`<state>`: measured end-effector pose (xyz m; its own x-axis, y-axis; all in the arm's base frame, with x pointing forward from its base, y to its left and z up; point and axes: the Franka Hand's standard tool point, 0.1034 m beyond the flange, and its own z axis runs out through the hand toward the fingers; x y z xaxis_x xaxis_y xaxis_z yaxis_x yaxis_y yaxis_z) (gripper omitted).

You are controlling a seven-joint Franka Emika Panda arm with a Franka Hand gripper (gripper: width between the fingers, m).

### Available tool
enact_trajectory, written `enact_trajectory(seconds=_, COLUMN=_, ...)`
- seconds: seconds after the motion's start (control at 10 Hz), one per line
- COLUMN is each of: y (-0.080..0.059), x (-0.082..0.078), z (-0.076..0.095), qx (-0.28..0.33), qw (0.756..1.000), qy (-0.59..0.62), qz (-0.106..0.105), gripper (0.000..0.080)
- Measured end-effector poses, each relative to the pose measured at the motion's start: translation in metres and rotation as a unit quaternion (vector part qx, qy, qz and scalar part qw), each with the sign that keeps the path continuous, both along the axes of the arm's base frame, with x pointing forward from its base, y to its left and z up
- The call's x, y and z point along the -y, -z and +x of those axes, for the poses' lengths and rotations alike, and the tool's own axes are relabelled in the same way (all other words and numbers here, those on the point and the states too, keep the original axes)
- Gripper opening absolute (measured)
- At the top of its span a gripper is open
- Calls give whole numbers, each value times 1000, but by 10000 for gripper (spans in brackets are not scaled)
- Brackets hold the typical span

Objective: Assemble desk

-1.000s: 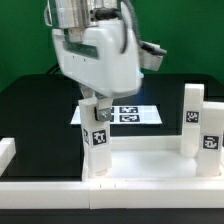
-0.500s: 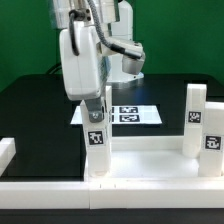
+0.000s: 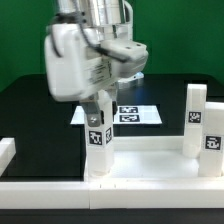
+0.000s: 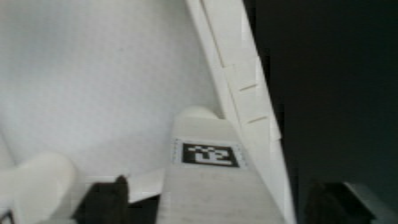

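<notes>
The white desk tabletop [image 3: 150, 165] lies upside down with its legs pointing up. One tagged leg [image 3: 97, 140] stands in the corner socket at the exterior view's left. Two more legs [image 3: 193, 115] [image 3: 212, 135] stand at the right. My gripper [image 3: 97, 112] hangs straight over the left leg, its fingers down on either side of the leg's top. In the wrist view the leg [image 4: 217, 165] rises between my dark fingers [image 4: 107, 200], with a thin dark gap at one side, so the gripper [image 4: 222, 208] is open around it. The tabletop's rim [image 4: 231, 60] runs beside the leg.
The marker board [image 3: 128, 115] lies flat on the black table behind the desk. A low white border wall [image 3: 100, 190] runs along the front, with a short piece [image 3: 8, 150] at the exterior view's left.
My jaws have parted and let go of the left leg, which stays upright in its socket. The hand has turned about its own axis above the leg.
</notes>
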<state>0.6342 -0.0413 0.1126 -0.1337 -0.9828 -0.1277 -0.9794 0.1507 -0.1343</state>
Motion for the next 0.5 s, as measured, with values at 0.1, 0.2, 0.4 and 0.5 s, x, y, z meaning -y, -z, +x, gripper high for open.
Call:
enact_trajectory(seconds=0.1, y=1, x=-4, z=-1, qx=2, qw=996, qy=-83, qz=-12, gripper=539)
enact_trajectory(seconds=0.2, y=2, x=-8, z=-3, qx=-2, qw=985, qy=-169, qz=-19, gripper=630)
enact_trajectory(seconds=0.4, y=2, x=-6, z=-2, qx=5, qw=977, qy=-211, qz=-27, gripper=643)
enact_trajectory(seconds=0.5, y=2, x=-6, z=-2, qx=10, qw=966, qy=-256, qz=-33, gripper=649)
